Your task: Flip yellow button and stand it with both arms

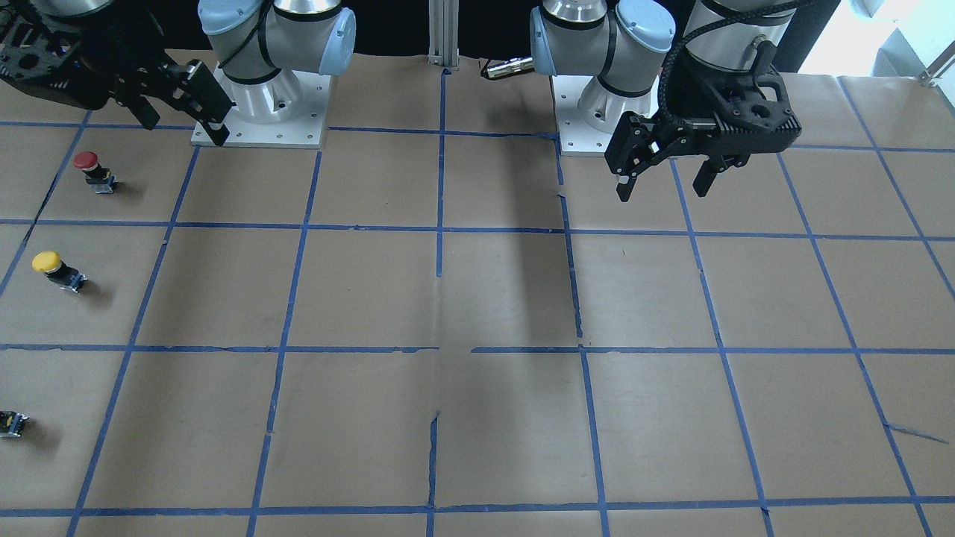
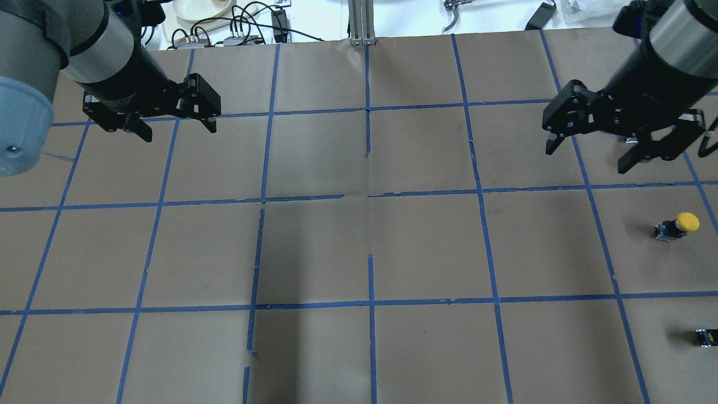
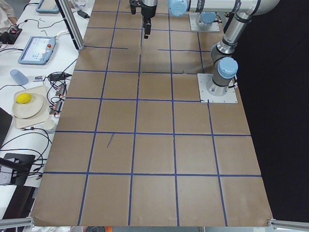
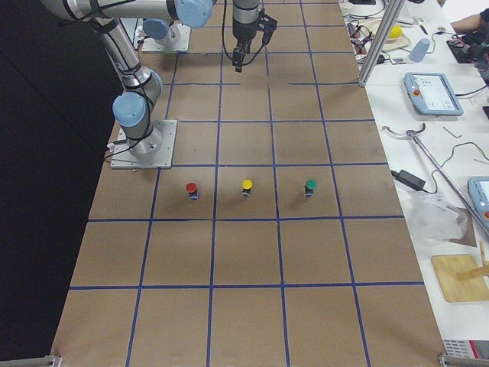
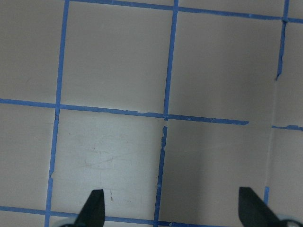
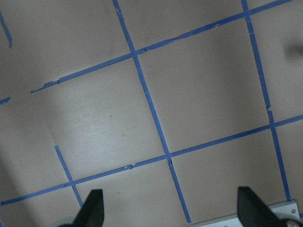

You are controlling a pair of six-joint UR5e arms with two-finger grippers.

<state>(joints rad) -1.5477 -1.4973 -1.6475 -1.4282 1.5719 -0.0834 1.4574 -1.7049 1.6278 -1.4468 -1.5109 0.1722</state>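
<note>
The yellow button [image 1: 54, 268] stands on the brown paper with its yellow cap up and its dark contact block down. It also shows in the overhead view [image 2: 679, 225] and the right view [image 4: 246, 186]. My right gripper [image 2: 588, 159] hangs open and empty above the table, well apart from the button; it also shows in the front view [image 1: 185, 128]. My left gripper [image 2: 179, 130] is open and empty on the other side of the table [image 1: 662, 192]. Both wrist views show open fingertips over bare taped paper, left [image 5: 173, 210] and right [image 6: 170, 210].
A red-capped button [image 1: 93, 170] stands one square from the yellow one, on the robot's side. A small dark block [image 1: 11, 424] sits one square the other way and looks green-topped in the right view [image 4: 309, 186]. Blue tape grids the paper. The arm bases [image 1: 261, 112] stand at the table's rear.
</note>
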